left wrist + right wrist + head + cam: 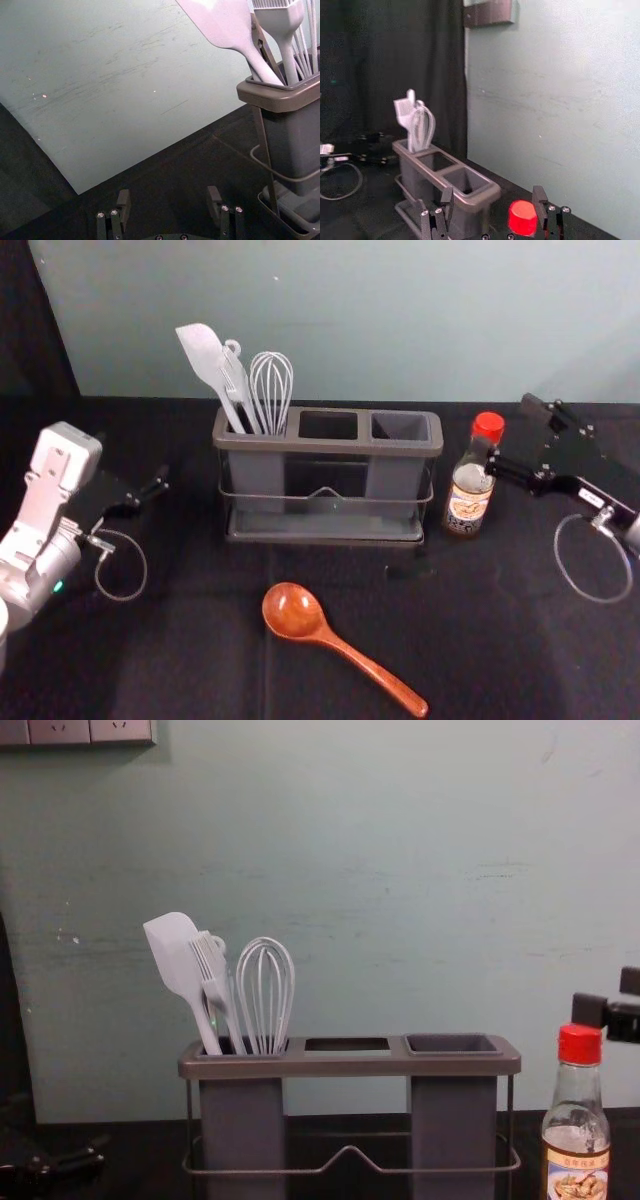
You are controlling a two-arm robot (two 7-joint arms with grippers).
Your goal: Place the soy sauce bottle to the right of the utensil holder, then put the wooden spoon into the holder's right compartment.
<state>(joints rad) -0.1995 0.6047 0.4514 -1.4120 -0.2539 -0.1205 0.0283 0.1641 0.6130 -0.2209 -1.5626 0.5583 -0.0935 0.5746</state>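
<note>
Right gripper (510,430), one: fingers spread, pinching nothing, at the height of the bottle's cap (522,218); contact with it, cannot tell. Bottle (468,495), one: upright, just beside that gripper on its inner side, to the right of the holder (325,531); first part of the task, by all appearance, met. Holder, one: past the bottle from the gripper; white utensils (222,985) in its left compartment, nothing visible in the right compartment (400,427). Spoon (345,648), wooden, one: lying flat, inward of the right gripper and nearer the robot, ungrasped; its lift and insertion outstanding. Left gripper (169,195), one: idle, fingers apart, across the holder from the right one. Surface: black cloth (210,640), beneath both grippers. Room: pale green-grey wall (350,320) beyond them; dark curtain (30,320), beyond the left gripper; socket panel (75,732), high above it.
</note>
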